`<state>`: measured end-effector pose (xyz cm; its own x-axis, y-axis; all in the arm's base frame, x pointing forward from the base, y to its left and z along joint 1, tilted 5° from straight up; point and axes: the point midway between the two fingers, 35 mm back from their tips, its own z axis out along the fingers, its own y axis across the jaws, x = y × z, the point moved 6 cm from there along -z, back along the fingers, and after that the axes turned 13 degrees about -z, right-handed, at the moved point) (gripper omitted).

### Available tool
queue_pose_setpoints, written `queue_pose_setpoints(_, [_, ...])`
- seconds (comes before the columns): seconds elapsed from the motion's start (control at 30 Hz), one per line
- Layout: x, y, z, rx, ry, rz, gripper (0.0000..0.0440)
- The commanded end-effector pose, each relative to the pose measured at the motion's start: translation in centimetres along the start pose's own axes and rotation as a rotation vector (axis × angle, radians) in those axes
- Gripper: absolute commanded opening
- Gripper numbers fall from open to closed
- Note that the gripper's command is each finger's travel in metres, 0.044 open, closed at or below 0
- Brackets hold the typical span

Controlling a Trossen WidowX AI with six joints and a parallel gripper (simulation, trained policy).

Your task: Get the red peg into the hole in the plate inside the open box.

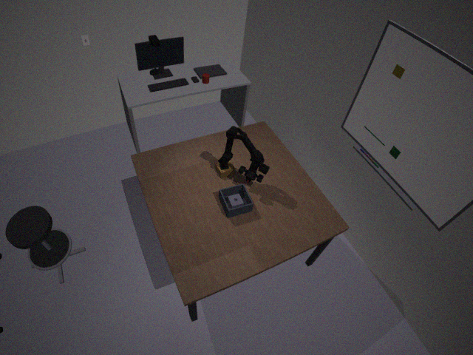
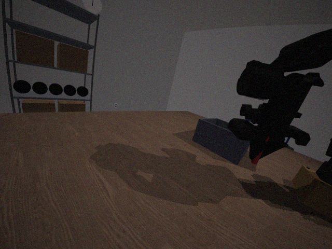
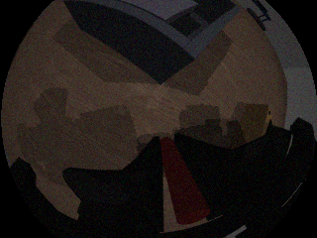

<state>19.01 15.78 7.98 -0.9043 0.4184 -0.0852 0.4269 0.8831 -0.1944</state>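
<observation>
- The red peg [image 2: 256, 160] [image 3: 184, 185] is partly hidden by the gripper's fingers [image 2: 271, 147] in the exterior view.
- The wrist view cuts off the open box [image 3: 134, 35].

Red peg [image 2: 257, 158] [image 3: 183, 183]: slender, held tilted in the closed pincer [image 1: 250, 179] [image 2: 258, 156] [image 3: 166, 140], outside the box. Open box [image 1: 241, 211] [image 2: 219, 140] [image 3: 134, 42]: blue-grey, square, upright on the tabletop [image 1: 213, 244] [image 2: 80, 187] [image 3: 149, 99]. Plate [image 1: 231, 200] [image 3: 168, 7]: pale, at its bottom, central hole unfilled.
</observation>
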Motion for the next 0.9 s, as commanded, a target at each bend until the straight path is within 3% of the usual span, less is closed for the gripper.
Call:
queue_pose_setpoints(0.0, [-1.1, -0.1, -1.7, -0.008, -0.031, 0.016, 0.0000])
queue_pose_setpoints(0.37, [-4.8, -1.0, -5.1, -0.017, -0.087, 0.126, 0.0000])
queue_pose_setpoints(0.87, [-11.6, -3.8, -5.3, -0.012, -0.131, 0.275, 0.0000])
